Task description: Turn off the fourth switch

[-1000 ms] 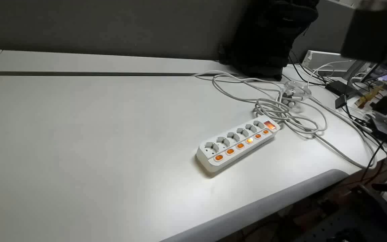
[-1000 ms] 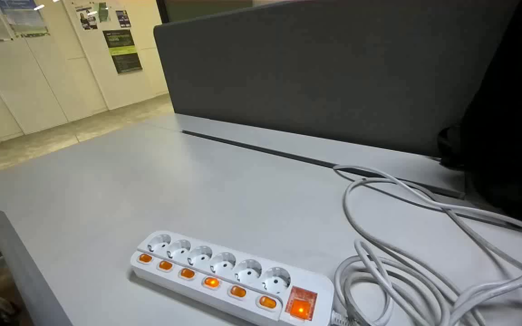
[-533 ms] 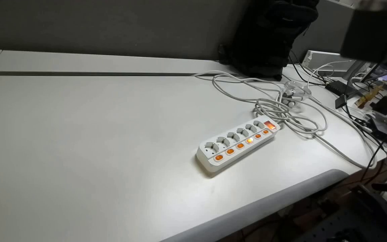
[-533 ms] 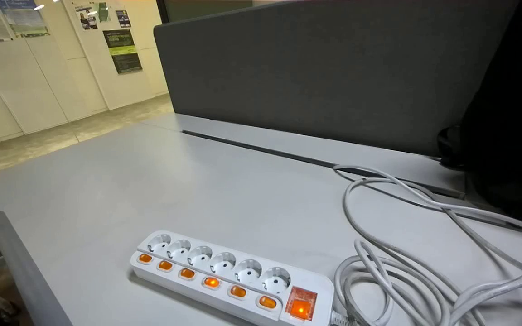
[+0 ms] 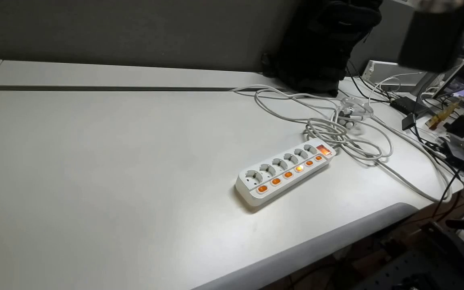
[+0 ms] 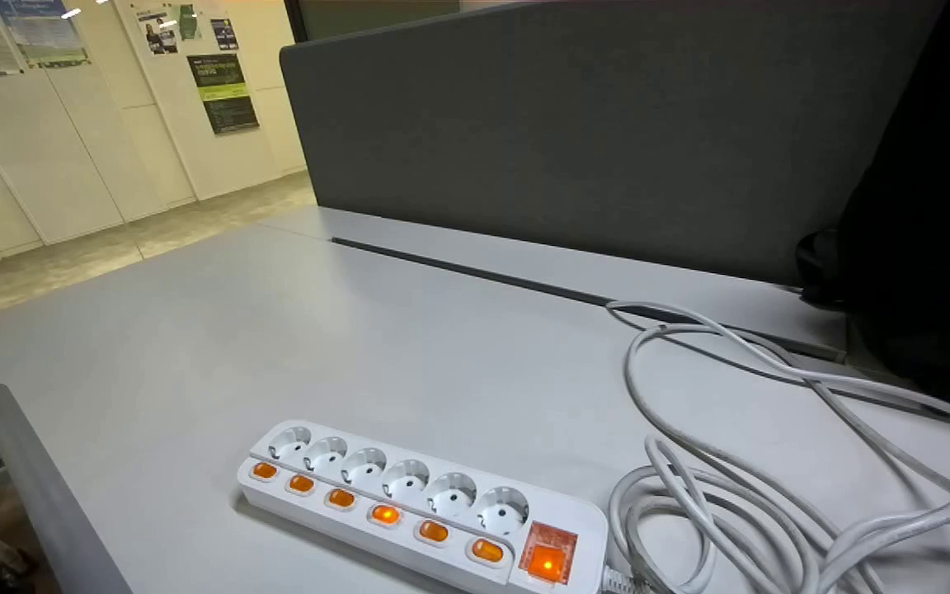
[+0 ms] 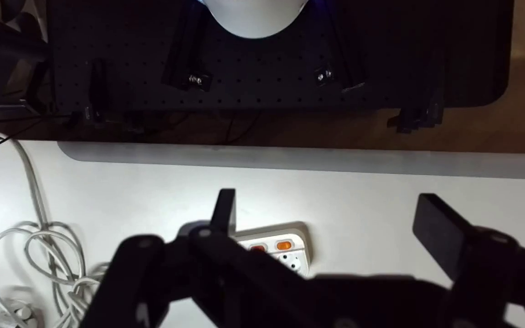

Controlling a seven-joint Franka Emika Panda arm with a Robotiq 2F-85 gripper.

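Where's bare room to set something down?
In an exterior view, the white desk is bare left of the white oblong plastic power strip, below the long dark slot, and, narrower, between strip and rounded grey desk edge. Tangled pale cable crowds the strip's right end.

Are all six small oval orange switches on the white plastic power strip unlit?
No, in both exterior views the small oval orange switch, fourth in its row from the picture's left, glows brightly.

And there goes the robot arm [image 5: 433, 42]! Dark and blurred, top right in an exterior view, it has slid slightly left, and more of the screen [image 5: 460, 80] behind it pops into sight.
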